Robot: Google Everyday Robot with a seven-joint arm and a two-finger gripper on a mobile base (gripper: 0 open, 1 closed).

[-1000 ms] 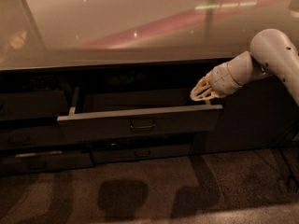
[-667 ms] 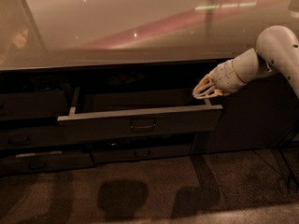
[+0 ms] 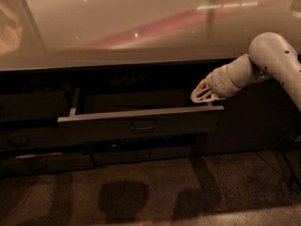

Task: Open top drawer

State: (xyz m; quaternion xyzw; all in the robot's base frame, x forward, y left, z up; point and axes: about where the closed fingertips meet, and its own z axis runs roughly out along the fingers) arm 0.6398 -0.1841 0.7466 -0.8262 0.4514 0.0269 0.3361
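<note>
The gripper (image 3: 204,92) hovers at the right end of the top drawer (image 3: 103,126), right over the top edge of its front, with the arm (image 3: 275,55) reaching in from the right. Wide or narrow? Cannot tell from here. The top drawer stands pulled out beneath the counter (image 3: 141,27), its tray open to view, and its small handle (image 3: 143,125) is well left of the gripper. A shallower drawer (image 3: 141,154) sits closed below.

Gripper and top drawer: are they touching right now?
Cannot tell. The camera view shows the gripper right above the right end of the top drawer front; neither contact nor gap shows plainly.
</note>
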